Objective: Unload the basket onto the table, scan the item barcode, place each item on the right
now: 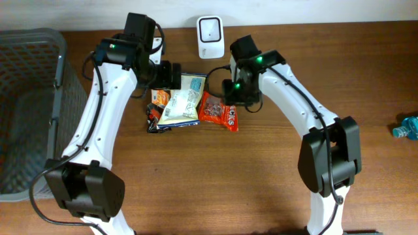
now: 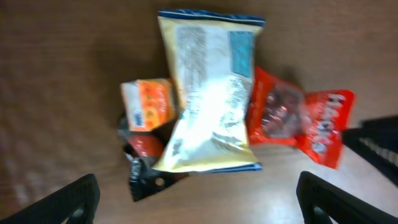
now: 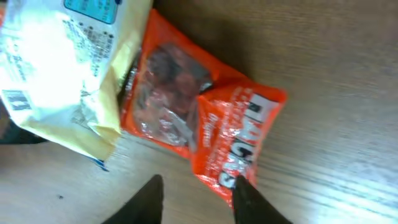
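Note:
Several snack items lie piled at the table's middle: a pale yellow bag with a barcode on its side, a red packet, a small orange box and a black packet. The white scanner stands at the back edge. My left gripper hangs wide open above the pile, holding nothing. My right gripper is open a little, its right finger at the red packet's edge, the table showing in the gap.
A grey mesh basket fills the left side of the table. A teal wrapper lies at the far right edge. Bare wood stretches in front of the pile and to its right.

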Controlling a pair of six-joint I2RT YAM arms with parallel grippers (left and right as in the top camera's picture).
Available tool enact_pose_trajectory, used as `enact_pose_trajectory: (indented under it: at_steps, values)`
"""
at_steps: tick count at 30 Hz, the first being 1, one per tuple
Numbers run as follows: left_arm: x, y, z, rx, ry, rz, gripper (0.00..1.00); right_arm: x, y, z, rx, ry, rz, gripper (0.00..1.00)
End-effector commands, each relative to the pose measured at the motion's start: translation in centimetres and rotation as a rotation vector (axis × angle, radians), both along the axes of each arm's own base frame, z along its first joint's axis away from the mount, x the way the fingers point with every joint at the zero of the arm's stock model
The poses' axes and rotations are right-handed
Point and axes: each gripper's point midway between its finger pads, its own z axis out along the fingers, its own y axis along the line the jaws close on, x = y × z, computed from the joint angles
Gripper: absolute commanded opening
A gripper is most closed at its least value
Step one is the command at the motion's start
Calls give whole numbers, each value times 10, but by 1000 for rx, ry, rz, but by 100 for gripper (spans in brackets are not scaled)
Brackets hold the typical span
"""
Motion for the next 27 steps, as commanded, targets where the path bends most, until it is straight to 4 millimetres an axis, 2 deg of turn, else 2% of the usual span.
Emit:
enact_pose_trajectory:
  at_steps: [1,2,3,4,5,6,7,11,15,17,20,22,24,27]
  values:
    - [-5,-23,-1,-102,26,-62,84,-3,19,5,53,-6,12,27]
    - [-4,-24,-3,-102,31,-64,57,-4,22,4,48,-11,17,26]
    - [-4,-28,-9,-107,45,-71,38,-6,21,-2,18,-12,19,23]
    - [-7,-42,-19,-152,89,-99,23,-7,18,-6,-5,-11,16,22]
    - [-10,-52,-26,-188,118,-121,15,-7,16,-11,-19,-8,14,22]
    - [-14,-72,-40,-243,173,-158,5,-7,13,-18,-30,1,10,22]
    - [-17,-84,-58,-255,223,-178,0,-7,8,-26,-43,15,1,22]
    - [-22,-102,-105,-246,326,-202,0,-7,-10,-54,-65,71,-33,20]
    - [-21,-105,-124,-239,357,-203,0,-2,-18,-72,-58,99,-57,20]
    - [-22,-108,-133,-235,371,-207,0,-1,-11,-79,-22,111,-50,20]
    - [-20,-114,-161,-225,399,-213,0,-2,-13,-97,-39,134,-52,19]
    - [-20,-114,-178,-220,423,-208,0,1,-19,-99,-60,127,-62,18]
    - [-19,-108,-195,-181,434,-199,0,2,-21,-99,-62,126,-66,18]
    - [-11,-78,-208,0,402,-163,0,6,-34,-102,-131,102,-80,16]
